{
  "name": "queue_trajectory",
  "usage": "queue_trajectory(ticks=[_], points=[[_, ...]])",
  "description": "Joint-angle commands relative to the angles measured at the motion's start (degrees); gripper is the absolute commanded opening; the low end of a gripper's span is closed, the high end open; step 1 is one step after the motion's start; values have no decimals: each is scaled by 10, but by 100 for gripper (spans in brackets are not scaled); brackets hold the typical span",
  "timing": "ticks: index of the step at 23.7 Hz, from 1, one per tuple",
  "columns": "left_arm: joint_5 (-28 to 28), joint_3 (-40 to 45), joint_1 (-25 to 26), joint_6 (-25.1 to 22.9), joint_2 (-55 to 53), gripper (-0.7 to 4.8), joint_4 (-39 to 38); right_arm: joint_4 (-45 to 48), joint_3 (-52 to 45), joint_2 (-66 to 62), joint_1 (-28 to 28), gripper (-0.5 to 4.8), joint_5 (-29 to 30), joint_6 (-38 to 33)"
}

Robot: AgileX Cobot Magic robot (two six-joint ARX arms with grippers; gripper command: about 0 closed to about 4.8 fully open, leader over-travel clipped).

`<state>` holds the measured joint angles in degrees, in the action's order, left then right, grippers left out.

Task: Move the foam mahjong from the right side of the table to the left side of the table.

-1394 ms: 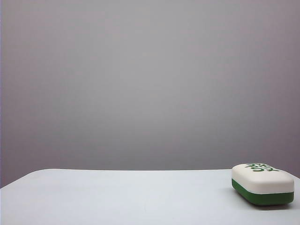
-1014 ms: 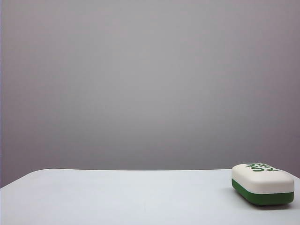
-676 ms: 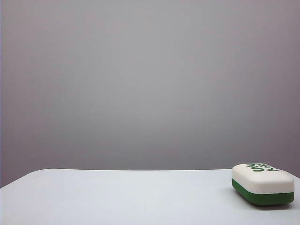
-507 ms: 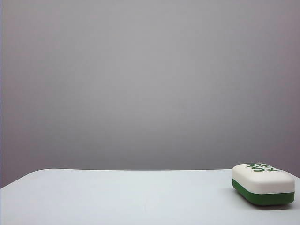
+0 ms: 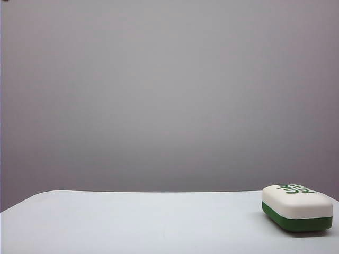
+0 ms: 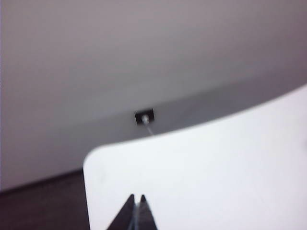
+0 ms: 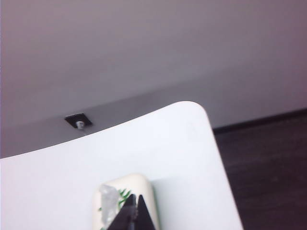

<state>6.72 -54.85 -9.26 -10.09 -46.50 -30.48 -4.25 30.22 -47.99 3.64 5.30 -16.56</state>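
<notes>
The foam mahjong (image 5: 297,207) lies flat on the right side of the table (image 5: 148,222), cream-white on top with a dark green base and a green character on its top face. Only the tip of my left gripper shows in the exterior view, at the top left corner. In the right wrist view my right gripper (image 7: 135,196) is shut, its dark tips together above the foam mahjong (image 7: 141,189), with nothing between them. In the left wrist view my left gripper (image 6: 136,196) is shut and empty over the bare table (image 6: 216,167) near a rounded corner.
The table's rounded far corners show in both wrist views, with dark floor (image 7: 268,163) beyond the edges. A small dark wall fitting (image 6: 144,116) sits low on the grey wall behind the table.
</notes>
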Motion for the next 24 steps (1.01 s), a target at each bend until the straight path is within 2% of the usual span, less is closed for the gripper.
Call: queue_trajectory(ticks=[1, 6, 9, 13, 19, 24], points=[[23, -5, 0, -14, -22, -5, -43, 16, 26, -63, 31, -5, 33, 9], [65, -5, 0, -14, -77, -5, -71, 30, 51, -214, 23, -5, 58, 44], [66, -5, 0, 5, -96, -5, -52, 63, 51, -319, 16, -5, 64, 43], [64, -5, 0, 7, -96, -5, -26, 94, 60, -426, 16, -5, 73, 31], [64, -5, 0, 22, -96, -5, -27, 118, 118, -523, 1, -5, 75, 31], [64, -5, 0, 22, -96, -5, -42, 71, 187, -575, -39, -5, 79, 31]])
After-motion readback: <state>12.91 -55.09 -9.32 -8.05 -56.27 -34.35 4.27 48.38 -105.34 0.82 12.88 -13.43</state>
